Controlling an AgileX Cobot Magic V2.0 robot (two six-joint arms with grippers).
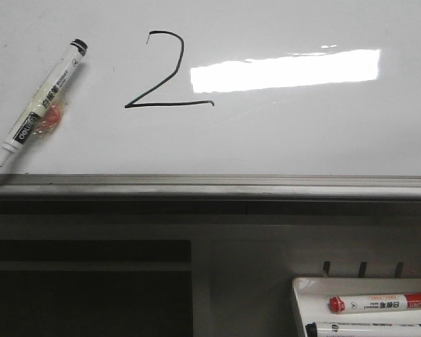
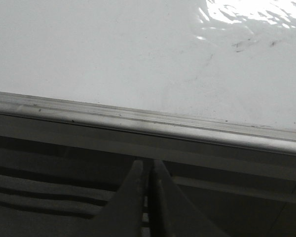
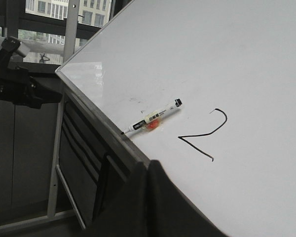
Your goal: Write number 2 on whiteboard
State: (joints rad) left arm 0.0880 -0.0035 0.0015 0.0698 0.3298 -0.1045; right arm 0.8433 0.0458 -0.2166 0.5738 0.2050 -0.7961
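Note:
A thin black number 2 point(image 1: 165, 74) is drawn on the whiteboard point(image 1: 288, 133), left of a reflected light bar; it also shows in the right wrist view as the number 2 point(image 3: 207, 131) on the whiteboard point(image 3: 246, 74). A white marker with a black cap point(image 1: 41, 104) lies on the board left of the digit, its bare tip near the grey edge rail point(image 1: 210, 184). The same marker point(image 3: 152, 117) shows in the right wrist view. My left gripper point(image 2: 148, 165) is shut and empty, below the rail point(image 2: 148, 123). My right gripper point(image 3: 148, 165) is shut and empty, off the board's edge.
A small white tray point(image 1: 298, 298) at the lower right holds a red-capped marker point(image 1: 380, 303) and a black-capped marker point(image 1: 368, 329). Dark shelving point(image 1: 91, 281) sits under the rail. Windows stand beyond the board's far corner.

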